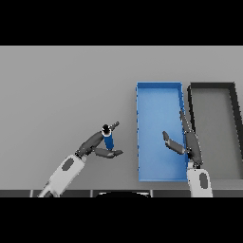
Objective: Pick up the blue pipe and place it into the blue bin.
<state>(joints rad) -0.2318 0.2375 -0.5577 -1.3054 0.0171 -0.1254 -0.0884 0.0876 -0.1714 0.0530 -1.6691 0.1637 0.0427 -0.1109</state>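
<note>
Grey counter [61,85] fills the frame, plain flat surface. Two open trays sit directly on it, right side of frame. Blue bin [159,176], long rectangle, runs from upper right-centre down to the lower right-centre. Dark bin [211,85] with a grey floor sits just beside it on the far right, long sides parallel, narrow strip of counter between them. Left half and top of the counter show only bare grey, apart from the left arm and a small blue object at its hand.

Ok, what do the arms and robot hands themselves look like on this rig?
Both forearms are white-grey rounded shells, each with a dark oval patch. The left robot hand and the right robot hand are dark grey, with slim fingers and a thumb. No cables or markings are visible.
</note>
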